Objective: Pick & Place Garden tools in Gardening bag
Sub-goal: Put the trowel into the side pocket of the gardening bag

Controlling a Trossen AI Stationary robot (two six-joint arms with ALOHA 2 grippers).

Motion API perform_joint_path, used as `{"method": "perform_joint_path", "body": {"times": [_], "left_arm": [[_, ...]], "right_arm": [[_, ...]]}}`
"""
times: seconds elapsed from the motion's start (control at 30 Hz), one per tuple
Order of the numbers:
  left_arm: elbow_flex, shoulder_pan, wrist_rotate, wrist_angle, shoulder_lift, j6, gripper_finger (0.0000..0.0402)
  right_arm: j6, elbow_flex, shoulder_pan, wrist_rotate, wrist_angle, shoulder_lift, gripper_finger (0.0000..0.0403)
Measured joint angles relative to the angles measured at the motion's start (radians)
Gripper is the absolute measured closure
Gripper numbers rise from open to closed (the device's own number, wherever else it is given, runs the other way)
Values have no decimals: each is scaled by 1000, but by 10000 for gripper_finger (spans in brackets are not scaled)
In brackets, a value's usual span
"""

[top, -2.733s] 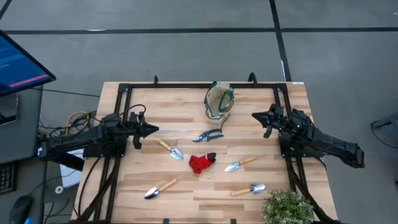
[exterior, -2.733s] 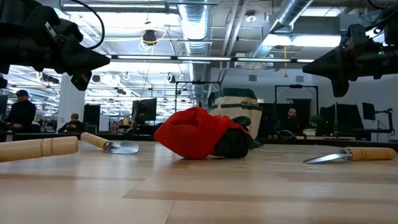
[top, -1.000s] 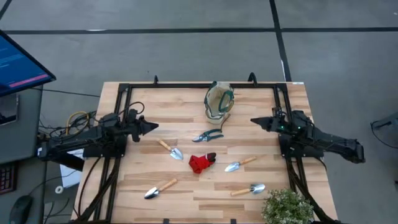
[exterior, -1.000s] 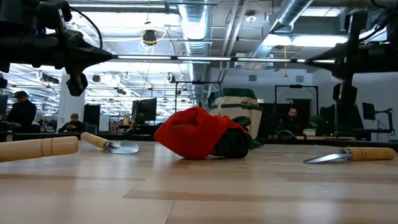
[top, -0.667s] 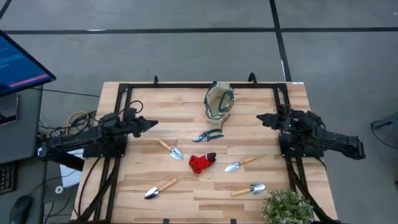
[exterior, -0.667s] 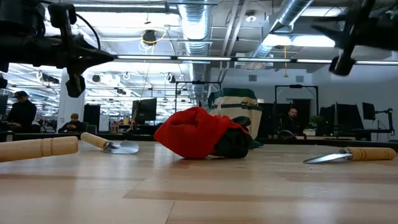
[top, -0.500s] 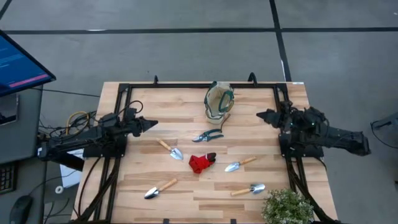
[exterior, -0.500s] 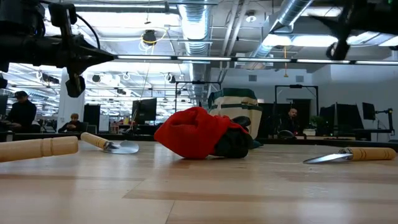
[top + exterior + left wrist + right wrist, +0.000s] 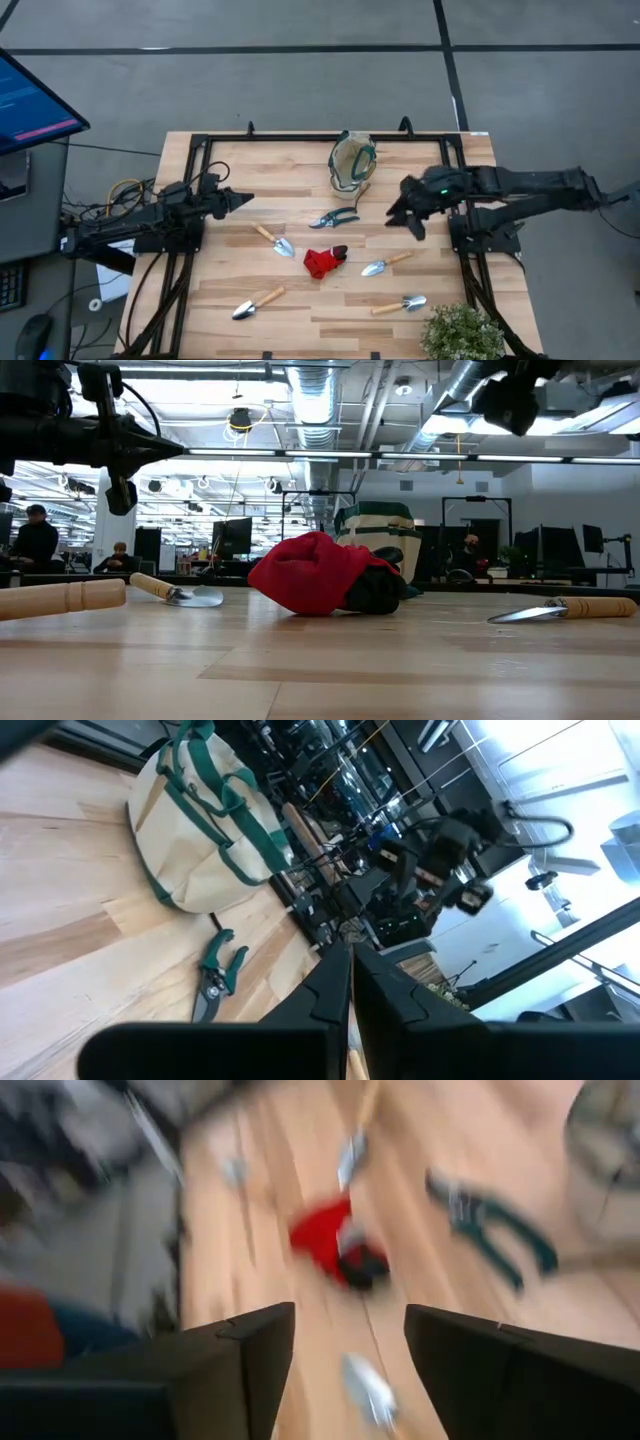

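Right gripper (image 9: 403,214) jaws apart and empty above table (image 9: 300,180), left gripper (image 9: 247,199) jaws closed, empty

Both arms are matte black, built of blocky, angular segments joined by rounded housings. The left arm (image 9: 150,222) carries a loop of thin black cable arching over its wrist near the gripper, clear in the low view against the ceiling lights. The left gripper (image 9: 350,982) ends in two slim, tapering black fingers with smooth flat faces. The right arm (image 9: 530,185) is a long, slender dark link with a small green-lit spot on the bulky wrist housing. The right gripper (image 9: 348,1342) has two broad, dark, flat-sided fingers (image 9: 245,1370) with angled, chamfered tips.
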Motion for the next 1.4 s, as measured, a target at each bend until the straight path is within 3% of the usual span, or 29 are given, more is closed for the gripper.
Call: {"method": "perform_joint_path", "body": {"times": [0.13, 0.33, 0.57, 0.7, 1.03, 1.4], "left_arm": [[0, 0, 0, 1, 0, 0, 387], [0, 0, 0, 3, 0, 0, 387], [0, 0, -8, 4, 2, 0, 387], [0, 0, -8, 9, 13, 0, 387], [0, 0, -7, 12, 56, 0, 387], [0, 0, -7, 26, 78, -1, 387]], "right_arm": [[-89, 104, 76, 17, -237, 128, 228], [-142, 107, 196, 91, -370, 272, 226], [-231, 107, 281, 188, -323, 427, 170], [-265, 81, 277, 175, -259, 500, 142], [-272, -87, 279, 137, -19, 548, 138], [-314, -90, 296, 158, 41, 714, 138]]}}
